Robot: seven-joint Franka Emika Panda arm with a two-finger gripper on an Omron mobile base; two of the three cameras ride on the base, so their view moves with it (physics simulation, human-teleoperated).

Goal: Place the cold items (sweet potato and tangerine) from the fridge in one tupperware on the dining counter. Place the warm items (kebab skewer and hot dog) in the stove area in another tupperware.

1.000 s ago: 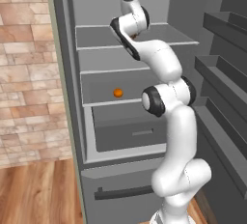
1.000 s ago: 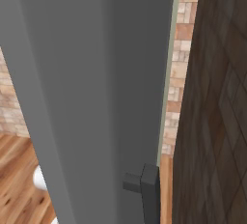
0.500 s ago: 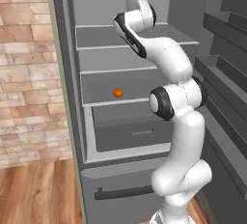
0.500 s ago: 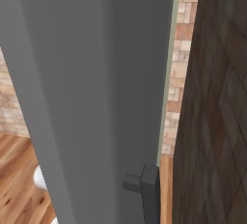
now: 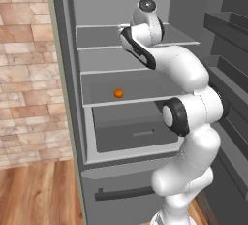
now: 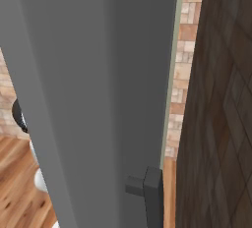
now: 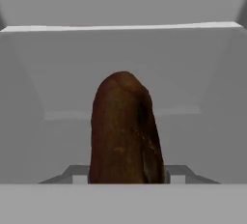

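Observation:
In the hand view, the sweet potato (image 7: 124, 131) stands up as a dark brown lumpy oval, and my gripper (image 7: 126, 175) is shut on its lower end, with a finger on each side. Behind it are the pale grey shelves of the fridge (image 7: 58, 73). The left base view has my arm reaching into the open fridge (image 5: 63, 73) at the height of its upper shelves. The tangerine (image 5: 118, 93), a small orange ball, lies on the shelf below, left of and lower than my hand. The tupperwares, dining counter, kebab skewer, hot dog and stove are out of view.
A grey drawer (image 5: 135, 134) sits under the tangerine's shelf. The open door's racks (image 5: 227, 49) stand to the right of my arm. A brick wall (image 5: 24, 73) and wood floor (image 5: 38, 195) lie left. The grey fridge door (image 6: 98, 99) blocks the right base view.
My arm has swung a little to the right and drawn back from the fridge's upper shelves, with the sweet potato still in the gripper. The tangerine has not moved.

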